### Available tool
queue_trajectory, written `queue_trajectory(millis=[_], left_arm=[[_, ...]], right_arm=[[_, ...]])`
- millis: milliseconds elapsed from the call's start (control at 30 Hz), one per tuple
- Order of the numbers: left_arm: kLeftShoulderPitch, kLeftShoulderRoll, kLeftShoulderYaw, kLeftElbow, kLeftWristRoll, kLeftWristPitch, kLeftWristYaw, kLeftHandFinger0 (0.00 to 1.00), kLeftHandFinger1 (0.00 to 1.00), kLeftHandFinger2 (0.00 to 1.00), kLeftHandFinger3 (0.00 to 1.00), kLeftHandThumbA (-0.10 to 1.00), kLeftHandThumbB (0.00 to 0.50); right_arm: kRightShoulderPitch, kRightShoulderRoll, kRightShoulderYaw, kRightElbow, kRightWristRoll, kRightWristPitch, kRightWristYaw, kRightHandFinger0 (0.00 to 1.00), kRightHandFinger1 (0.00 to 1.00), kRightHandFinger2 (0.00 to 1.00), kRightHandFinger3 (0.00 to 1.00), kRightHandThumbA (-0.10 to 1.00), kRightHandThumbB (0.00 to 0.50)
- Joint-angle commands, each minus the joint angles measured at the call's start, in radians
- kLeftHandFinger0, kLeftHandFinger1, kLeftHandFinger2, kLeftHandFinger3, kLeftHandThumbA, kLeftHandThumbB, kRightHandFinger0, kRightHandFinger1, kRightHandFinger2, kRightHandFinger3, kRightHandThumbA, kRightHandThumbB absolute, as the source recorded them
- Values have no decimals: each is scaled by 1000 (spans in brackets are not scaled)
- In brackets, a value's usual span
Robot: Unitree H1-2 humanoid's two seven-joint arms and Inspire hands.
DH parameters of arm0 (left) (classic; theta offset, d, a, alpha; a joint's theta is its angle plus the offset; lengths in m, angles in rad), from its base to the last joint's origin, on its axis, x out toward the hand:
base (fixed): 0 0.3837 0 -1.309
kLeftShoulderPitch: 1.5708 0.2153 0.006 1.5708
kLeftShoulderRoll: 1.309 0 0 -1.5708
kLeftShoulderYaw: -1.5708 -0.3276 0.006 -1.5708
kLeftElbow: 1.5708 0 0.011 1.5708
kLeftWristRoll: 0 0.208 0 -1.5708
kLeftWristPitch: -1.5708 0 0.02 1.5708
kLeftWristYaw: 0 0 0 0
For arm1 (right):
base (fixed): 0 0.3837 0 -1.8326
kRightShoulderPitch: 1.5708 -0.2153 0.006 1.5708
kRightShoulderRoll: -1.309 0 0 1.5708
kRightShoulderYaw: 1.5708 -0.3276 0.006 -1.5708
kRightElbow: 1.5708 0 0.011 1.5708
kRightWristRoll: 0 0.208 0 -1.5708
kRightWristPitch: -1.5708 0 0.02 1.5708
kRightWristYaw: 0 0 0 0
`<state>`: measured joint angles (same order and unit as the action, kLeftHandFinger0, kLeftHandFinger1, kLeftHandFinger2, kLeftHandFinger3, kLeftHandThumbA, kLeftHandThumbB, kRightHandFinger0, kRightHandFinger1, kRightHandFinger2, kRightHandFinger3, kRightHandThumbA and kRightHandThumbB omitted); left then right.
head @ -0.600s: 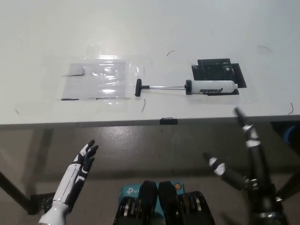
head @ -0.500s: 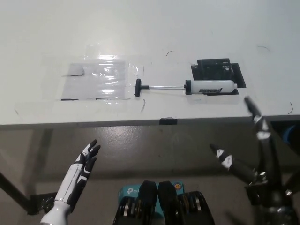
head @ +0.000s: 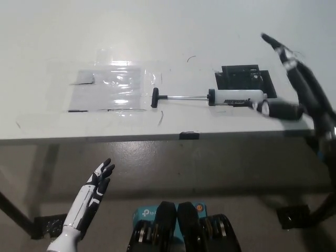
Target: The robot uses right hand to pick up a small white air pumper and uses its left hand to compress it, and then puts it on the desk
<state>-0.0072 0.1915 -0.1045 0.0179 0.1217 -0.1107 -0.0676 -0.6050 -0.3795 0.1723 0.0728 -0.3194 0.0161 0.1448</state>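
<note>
White pump (head: pixel 235 97) lay on the desk (head: pixel 157 31) at centre right of the frame, rod extended leftward, while the black right hand (head: pixel 294 86) hovered open just right of it, and the white left hand (head: pixel 97 181) rested open at lower left, below the desk edge.

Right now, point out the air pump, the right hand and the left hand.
air pump (head: pixel 236 97), head view, on its white barrel.
right hand (head: pixel 294 89), head view, on the middle of the open hand.
left hand (head: pixel 97 181), head view, on its palm.
</note>
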Motion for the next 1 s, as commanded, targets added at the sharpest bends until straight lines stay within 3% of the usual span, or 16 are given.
queue_trajectory(millis=[0,100,200,367,533,700,967], left_arm=[[-19,13,9,-14,3,-36,-9,1000,1000,1000,1000,1000,99],[-6,9,6,-14,3,-38,-8,1000,1000,1000,1000,1000,95],[11,8,3,-21,4,-35,-9,1000,1000,1000,1000,1000,98],[29,8,4,-25,3,-38,-8,1000,1000,1000,1000,1000,90],[29,9,5,-27,9,-42,-8,1000,1000,1000,1000,1000,88],[24,13,5,-26,15,-41,-9,1000,1000,1000,1000,1000,89],[25,16,5,-32,9,-38,-15,1000,1000,1000,1000,1000,97]], right_arm=[[-342,-72,119,298,-23,248,338,1000,1000,1000,1000,871,424],[-407,-58,164,429,-58,228,329,1000,1000,1000,1000,890,444],[-455,-33,196,545,-64,218,321,1000,1000,1000,1000,859,424],[-532,6,257,724,-85,209,311,1000,1000,1000,1000,886,435],[-593,41,237,877,-45,196,326,1000,1000,1000,1000,815,405],[-632,59,235,968,-46,174,338,1000,1000,1000,1000,814,387],[-650,77,237,1030,-45,136,356,1000,1000,1000,1000,837,419]])
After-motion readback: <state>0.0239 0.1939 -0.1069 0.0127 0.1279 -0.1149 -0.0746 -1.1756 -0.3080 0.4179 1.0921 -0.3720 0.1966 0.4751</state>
